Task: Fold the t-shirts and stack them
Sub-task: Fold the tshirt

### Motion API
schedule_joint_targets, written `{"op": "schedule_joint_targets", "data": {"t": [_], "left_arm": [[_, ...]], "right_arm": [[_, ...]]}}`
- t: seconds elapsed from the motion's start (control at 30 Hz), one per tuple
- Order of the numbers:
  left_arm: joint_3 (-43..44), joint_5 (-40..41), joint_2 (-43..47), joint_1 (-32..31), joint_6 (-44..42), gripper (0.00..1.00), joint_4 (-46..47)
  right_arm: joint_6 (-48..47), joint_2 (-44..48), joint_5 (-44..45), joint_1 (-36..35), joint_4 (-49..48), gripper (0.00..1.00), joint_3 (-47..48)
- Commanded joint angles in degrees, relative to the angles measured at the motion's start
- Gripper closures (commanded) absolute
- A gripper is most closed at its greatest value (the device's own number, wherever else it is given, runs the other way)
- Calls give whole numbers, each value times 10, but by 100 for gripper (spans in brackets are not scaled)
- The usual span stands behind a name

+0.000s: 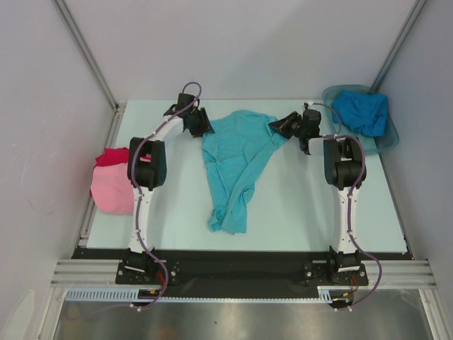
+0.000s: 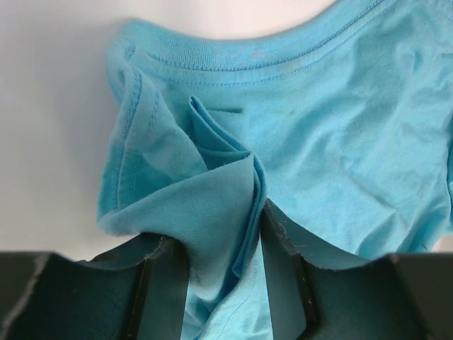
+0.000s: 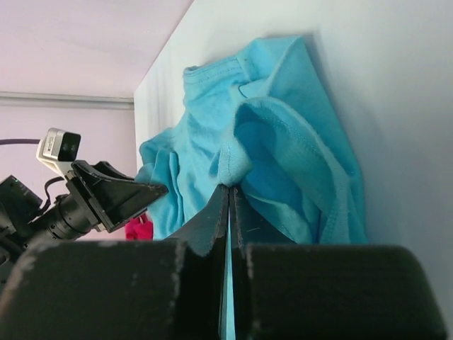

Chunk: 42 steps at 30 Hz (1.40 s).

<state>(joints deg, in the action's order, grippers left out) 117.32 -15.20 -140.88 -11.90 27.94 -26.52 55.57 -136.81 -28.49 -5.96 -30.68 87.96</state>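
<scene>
Turquoise t-shirt [image 1: 237,159], crumpled mid-table [image 1: 304,205], its far corners held by the left tool [image 1: 206,127], part-closed on a thick bunch, and the right tool [image 1: 277,126], pinched fully shut on its edge: apparently the spreading step, next requiring an outward pull to flatten.

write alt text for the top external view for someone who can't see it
A crumpled turquoise t-shirt lies on the table, its far corners pinched by the left gripper and right gripper. A pink t-shirt and red t-shirt sit at its left edge; a blue t-shirt lies in a tub at the far right corner.
</scene>
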Motion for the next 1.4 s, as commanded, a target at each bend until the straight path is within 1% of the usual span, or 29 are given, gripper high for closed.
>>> {"op": "schedule_joint_targets", "data": {"t": [0.0, 0.13, 0.17, 0.33, 0.37, 0.5, 0.63, 0.8, 0.97, 1.0, 1.03, 1.07, 1.1, 1.13, 1.2, 1.37], "left_arm": [[-30, 12, 19, -12, -12, 53, -23], [-48, 8, 20, -22, -10, 53, -13], [-50, 6, 20, -23, -8, 53, -12], [-70, -1, 28, -32, -4, 53, 4], [-74, -1, 31, -33, -2, 53, 6], [-84, -5, 39, -35, 0, 53, 13], [-93, -4, 46, -35, -4, 53, 17], [-106, -2, 53, -35, -7, 53, 22], [-124, 6, 61, -34, -5, 52, 30], [-125, 11, 65, -34, -5, 51, 30], [-132, 17, 68, -32, -2, 41, 31], [-139, 25, 70, -30, -1, 23, 36], [-147, 23, 82, -28, 0, 16, 45], [-172, 24, 90, -23, 4, 14, 71], [-190, 21, 107, -18, 7, 13, 91], [-191, 32, 120, -7, 4, 13, 91]], "right_arm": [[1, 37, -1, -8, -20, 100, 5], [-1, 38, -9, -27, 10, 100, 46], [-3, 38, -11, -32, 18, 100, 71], [1, 29, -22, -79, 62, 100, 155], [3, 23, -28, -85, 69, 100, 184], [-4, 7, -31, -125, 99, 100, 228], [1, 1, -24, -161, 96, 100, 227], [1, 0, -17, -184, 86, 100, 209], [3, 4, -12, -194, 68, 100, 172], [4, 8, -11, -194, 64, 100, 166], [3, 10, -11, -194, 62, 100, 162], [4, 12, -12, -194, 61, 100, 156], [3, 15, -12, -192, 59, 100, 152], [2, 17, -12, -192, 59, 100, 149], [0, 22, -11, -190, 59, 100, 142], [3, 22, -13, -187, 50, 100, 132]]}}
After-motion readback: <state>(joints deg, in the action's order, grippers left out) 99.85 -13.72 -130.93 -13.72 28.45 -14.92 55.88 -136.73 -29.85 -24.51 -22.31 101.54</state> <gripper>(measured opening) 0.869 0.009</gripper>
